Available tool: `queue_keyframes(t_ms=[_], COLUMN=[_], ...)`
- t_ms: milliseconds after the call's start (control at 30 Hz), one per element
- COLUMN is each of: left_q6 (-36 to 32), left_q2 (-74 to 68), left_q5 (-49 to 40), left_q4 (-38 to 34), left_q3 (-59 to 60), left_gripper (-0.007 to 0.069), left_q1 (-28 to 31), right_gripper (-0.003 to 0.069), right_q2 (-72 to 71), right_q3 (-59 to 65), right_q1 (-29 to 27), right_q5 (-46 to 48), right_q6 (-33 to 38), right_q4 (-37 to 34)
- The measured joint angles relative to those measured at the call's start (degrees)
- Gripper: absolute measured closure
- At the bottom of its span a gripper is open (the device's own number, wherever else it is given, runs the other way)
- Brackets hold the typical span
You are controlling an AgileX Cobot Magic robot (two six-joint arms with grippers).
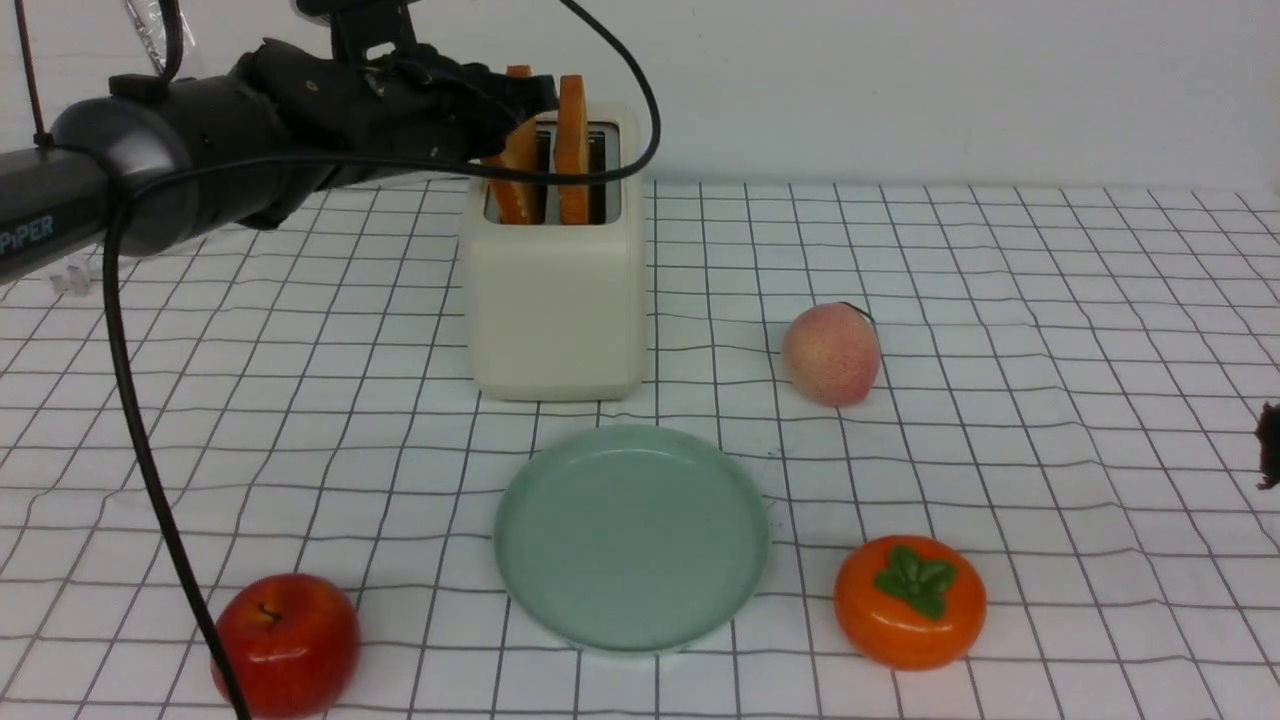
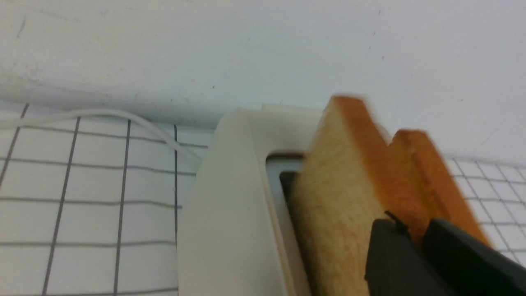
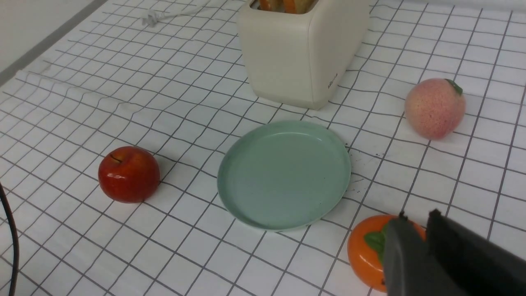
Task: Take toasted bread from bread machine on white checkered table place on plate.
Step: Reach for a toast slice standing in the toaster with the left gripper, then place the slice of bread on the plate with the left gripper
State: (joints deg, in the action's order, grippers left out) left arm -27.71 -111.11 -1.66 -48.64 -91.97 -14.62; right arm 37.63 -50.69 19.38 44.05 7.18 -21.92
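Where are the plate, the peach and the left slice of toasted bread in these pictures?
plate (image 1: 632, 540), front view, bare middle.
peach (image 1: 830, 355), front view, pink front side.
left slice of toasted bread (image 2: 341, 205), left wrist view, tan face.

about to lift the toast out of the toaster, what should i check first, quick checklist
1. Left gripper on the left slice of toast: fingers sit either side of its crust. Ok.
2. Slice free to rise: it leans in its slot of the toaster and may rub. Cannot tell.
3. Second slice untouched: one finger sits between the slices, contact unclear. Cannot tell.
4. Plate: bare, in front of the toaster. Ok.
5. Path to plate: peach and red apple lie off to the sides. Ok.
6. Right gripper: shut, empty, far from the toaster. Ok.
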Motion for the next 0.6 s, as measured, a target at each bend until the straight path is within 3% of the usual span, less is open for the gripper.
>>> queue_keyframes(t_ms=[433, 567, 600], left_q6=[-2.6, -2.2, -0.6], left_q2=[15.8, 24.5, 27.6], left_q5=[-2.4, -15.4, -24.2], left_q4=[0.5, 1.7, 2.5], left_q3=[0.1, 0.1, 0.8], left_gripper=[0.0554, 0.0554, 0.0554], left_q1=[0.0, 0.1, 0.1], right_gripper=[0.0574, 0.0582, 0.0603], right_q2=[0.0, 0.0, -0.3], right_q3=[0.0, 0.0, 0.0], right_q1=[0.0, 0.0, 0.0], right_q5=[-1.9, -2.6, -2.5], right_q6=[0.0, 0.0, 0.1], right_q4=[0.0, 0.0, 0.0])
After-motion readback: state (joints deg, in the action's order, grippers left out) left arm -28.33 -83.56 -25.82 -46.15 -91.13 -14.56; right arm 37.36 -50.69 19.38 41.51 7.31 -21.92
